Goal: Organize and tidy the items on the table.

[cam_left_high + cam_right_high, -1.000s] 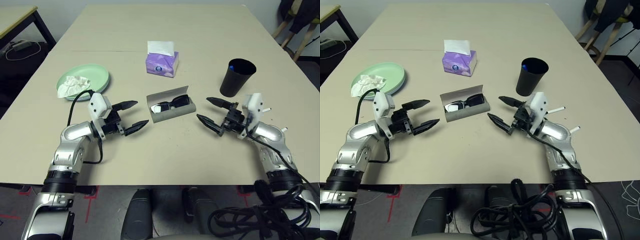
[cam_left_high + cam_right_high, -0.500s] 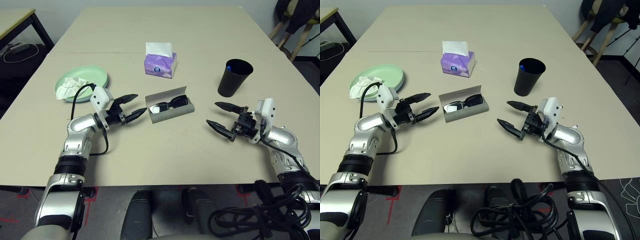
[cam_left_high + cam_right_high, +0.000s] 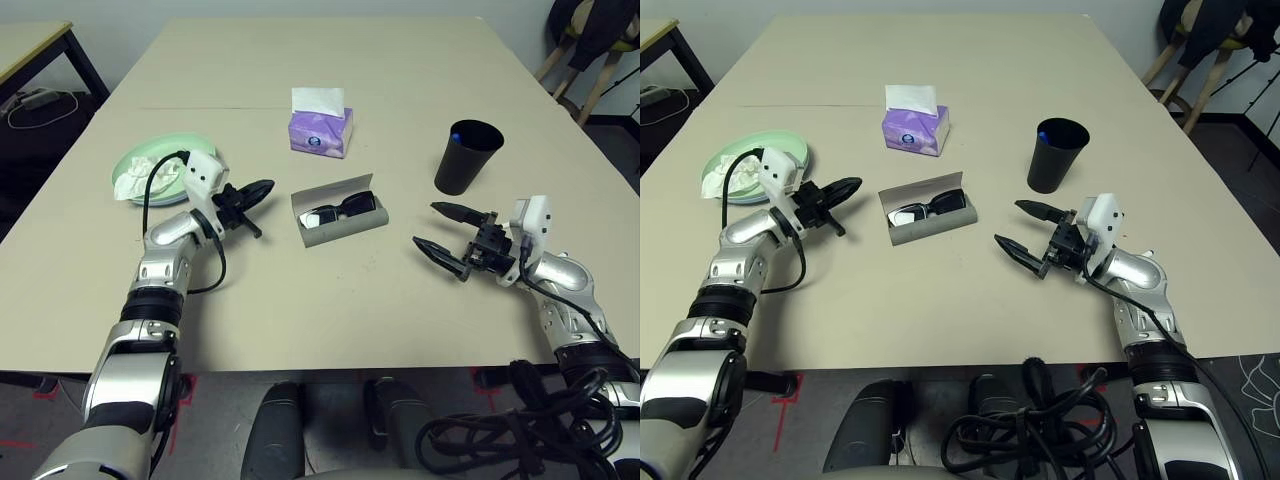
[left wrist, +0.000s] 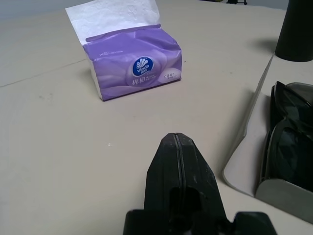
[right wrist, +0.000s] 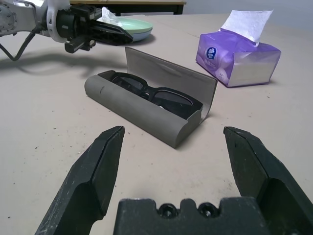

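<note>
The grey glasses case (image 3: 340,213) lies open at frame centre with the black sunglasses (image 3: 343,209) inside, lid standing up behind them. My left gripper (image 3: 258,189) sits just left of it, fingers pressed together and empty; my right gripper (image 3: 446,229) waits lower right, spread wide, holding nothing. I judge the step is closing the lid: I'd reach the closed fingertips behind the lid's top edge and push it down toward me slowly, keeping the right ready to brace the case so it doesn't skid. The purple tissue box (image 4: 134,66) at upper centre carries a blue round "Vinda" logo; the smaller print beside it I can't read. The black cup (image 3: 466,157) shows no marking.
</note>
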